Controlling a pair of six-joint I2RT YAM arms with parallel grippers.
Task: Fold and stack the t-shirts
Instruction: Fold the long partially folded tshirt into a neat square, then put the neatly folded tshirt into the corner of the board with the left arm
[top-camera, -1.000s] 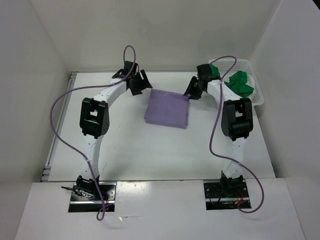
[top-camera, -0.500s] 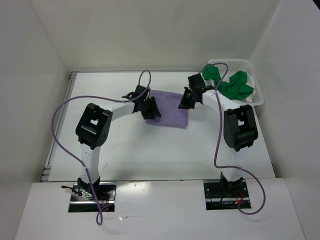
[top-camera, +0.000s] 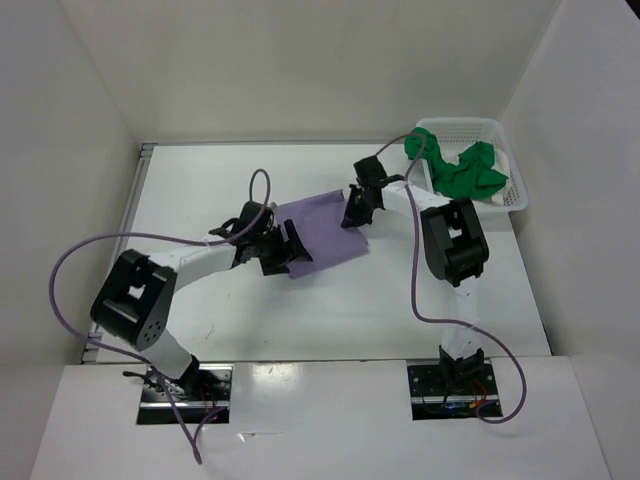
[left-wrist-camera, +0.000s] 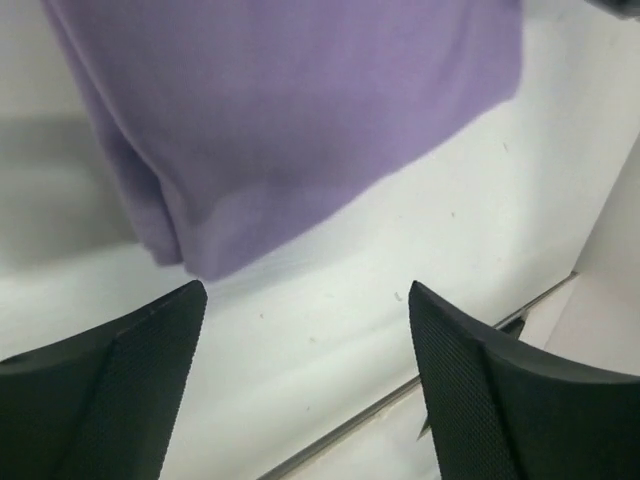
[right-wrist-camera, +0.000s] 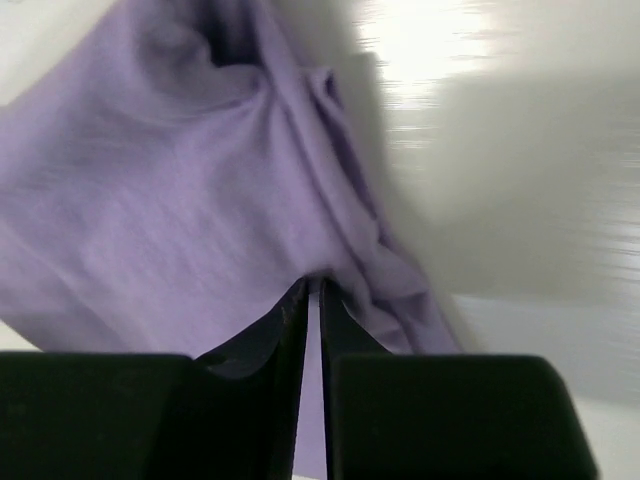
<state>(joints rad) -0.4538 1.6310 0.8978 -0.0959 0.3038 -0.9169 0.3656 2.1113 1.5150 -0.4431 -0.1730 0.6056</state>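
Looking from above, you see the white table (top-camera: 200, 190) with the white mesh basket (top-camera: 470, 123) at its far right corner. The lavender t-shirt (top-camera: 325, 230) lies folded on the table, well to the left of the basket and a little nearer to the arm bases. The green t-shirt (top-camera: 465, 172) sits crumpled inside the basket. Your right gripper (top-camera: 355, 212) is at the shirt edge that faces the basket; its wrist view shows the fingers (right-wrist-camera: 260, 345) clenched on a fold of the lavender cloth (right-wrist-camera: 150, 220). Your left gripper (top-camera: 285, 255) is at the shirt corner farthest from the basket, with its fingers (left-wrist-camera: 130, 370) spread wide and holding nothing, the cloth (left-wrist-camera: 300, 120) just beyond their tips.
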